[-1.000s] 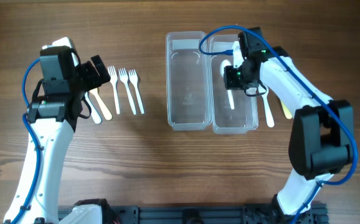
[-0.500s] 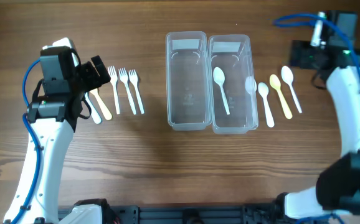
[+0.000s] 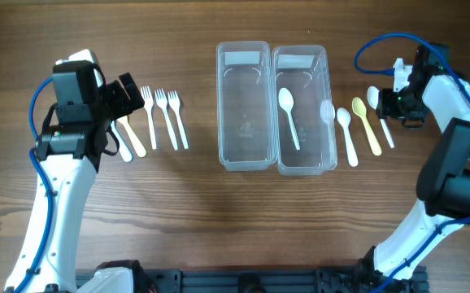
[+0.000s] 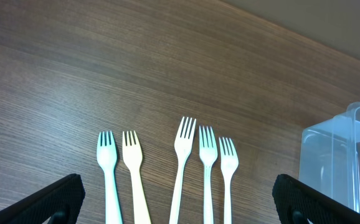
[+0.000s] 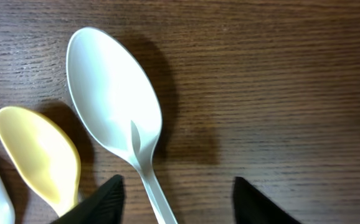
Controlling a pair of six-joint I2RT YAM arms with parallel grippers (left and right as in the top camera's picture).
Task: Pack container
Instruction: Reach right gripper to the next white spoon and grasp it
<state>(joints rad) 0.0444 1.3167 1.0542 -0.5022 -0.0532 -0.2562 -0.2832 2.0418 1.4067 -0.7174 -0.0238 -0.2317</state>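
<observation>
Two clear containers stand side by side mid-table, the left one (image 3: 244, 165) and the right one (image 3: 306, 169). A white spoon (image 3: 288, 114) lies in the right one, and a second white spoon (image 3: 327, 111) lies along its right wall. A small white spoon (image 3: 345, 134), a yellow spoon (image 3: 367, 124) (image 5: 40, 155) and a large white spoon (image 3: 375, 98) (image 5: 114, 106) lie right of it. My right gripper (image 3: 391, 104) (image 5: 177, 202) is open, low over the large spoon, its fingers either side of the handle. My left gripper (image 3: 129, 91) (image 4: 180, 208) is open above several white forks (image 3: 163, 114) (image 4: 183, 162).
Two more pale forks (image 3: 129, 140) lie under the left arm. The left container's corner (image 4: 345, 162) shows at the right of the left wrist view. Bare wood lies in front of the containers and behind them.
My right gripper left a white spoon in the right container, swung out to the far right, then came down over the large white spoon. The left arm has not moved.
</observation>
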